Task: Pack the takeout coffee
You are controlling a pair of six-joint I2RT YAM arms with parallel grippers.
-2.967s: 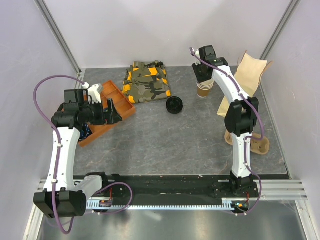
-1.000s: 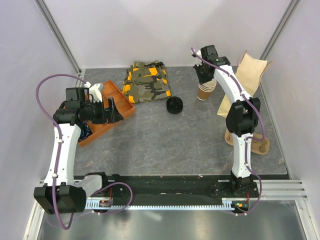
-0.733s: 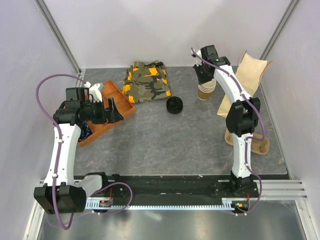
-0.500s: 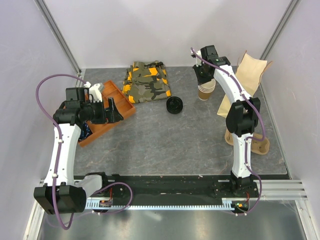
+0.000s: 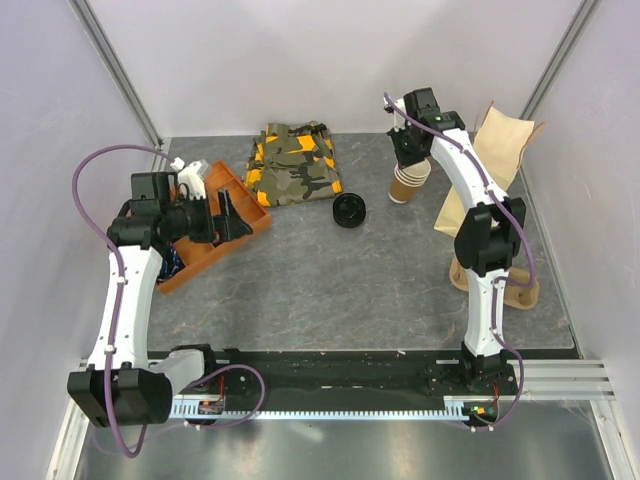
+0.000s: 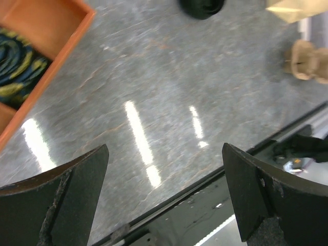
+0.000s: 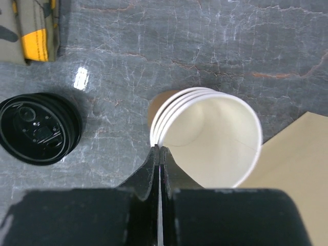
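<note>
- Takeout coffee as a lidded cup is something I cannot pick out in any view; what shows is an open-topped stack of paper cups [image 5: 408,180] toward the back right of the table [image 5: 330,280], and a loose black lid [image 5: 349,210] lying flat to its left, apart from it
- my right gripper [image 7: 158,149] is pinched almost closed on the near rim of the stack; three nested rims show, leaning; the top cup's white inside is visible down to its base
- my left gripper [image 6: 165,148] is spread wide, with only table showing between the fingers; it hangs by the orange tray [image 5: 248,218]
- the tray is split into compartments; one holds a dark blue and yellow patterned thing [image 6: 13,66], too cropped to name
- a brown paper bag [image 5: 500,150] stands just right of the stack; what it holds is hidden
- a tan pulp cup carrier [image 5: 520,290] lies near the right edge, partly behind my right arm
- a folded camouflage cloth [image 5: 293,165] lies at the back, between tray and cups
</note>
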